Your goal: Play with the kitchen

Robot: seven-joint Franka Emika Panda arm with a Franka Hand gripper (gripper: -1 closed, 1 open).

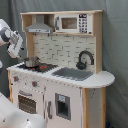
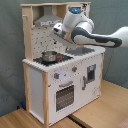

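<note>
The kitchen [image 1: 60, 90] [image 2: 60, 75] is a toy of light wood and white panels. It has a black stovetop [image 1: 35, 66] with red rings, a grey sink [image 1: 75, 73], a black faucet [image 1: 85, 59], a grey hood [image 1: 41, 27] and an oven door [image 1: 26, 102] [image 2: 64, 95]. A small metal pot [image 1: 31, 61] [image 2: 49, 56] stands on the stovetop. My gripper [image 1: 14, 51] [image 2: 57, 30] hangs above the stove end of the kitchen, higher than the pot and clear of it. Nothing shows in its grasp.
A toy microwave [image 1: 72, 22] sits in the upper shelf beside the hood. The kitchen stands on a wooden table [image 2: 100, 112], in front of a grey curtain [image 1: 115, 50]. A white rounded robot part [image 1: 15, 117] fills the first exterior view's lower left.
</note>
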